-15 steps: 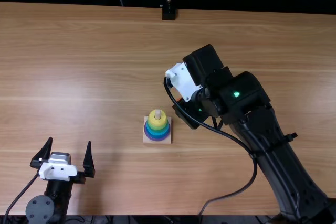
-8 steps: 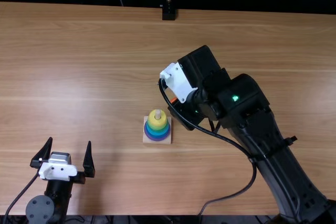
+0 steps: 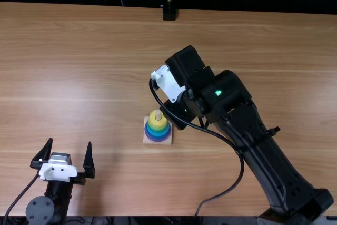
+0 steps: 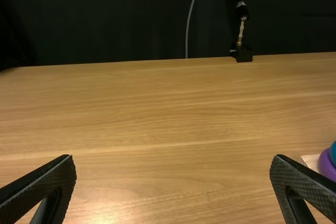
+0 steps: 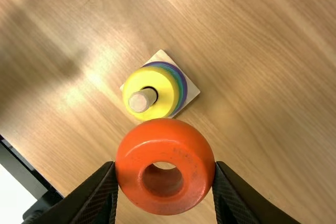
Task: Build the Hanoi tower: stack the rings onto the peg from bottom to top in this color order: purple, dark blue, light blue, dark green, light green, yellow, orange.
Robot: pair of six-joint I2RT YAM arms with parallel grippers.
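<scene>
Right claw (image 5: 165, 166) grips orange ring (image 5: 163, 140) — peg (image 5: 143, 100) just beside it, toward left arm (image 3: 59, 196); likely shift that way, then lower.

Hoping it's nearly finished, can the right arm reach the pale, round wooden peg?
Probably yes: the peg pokes up free above the flat yellow ring, with the right pincer, gripping a round orange ring, close.

In the lower middle of the frame, the fingers (image 5: 100, 195) of the right gripper (image 3: 178, 113) grip the orange ring (image 5: 165, 148) from both sides, its hole facing the camera. Just above it, near the centre, the peg (image 5: 140, 100) pokes through the yellow ring (image 5: 165, 86), with purple, green and blue rings (image 5: 185, 81) peeking out over the base (image 5: 192, 92). The surface (image 5: 262, 98) is shadowed at the left edge
</scene>
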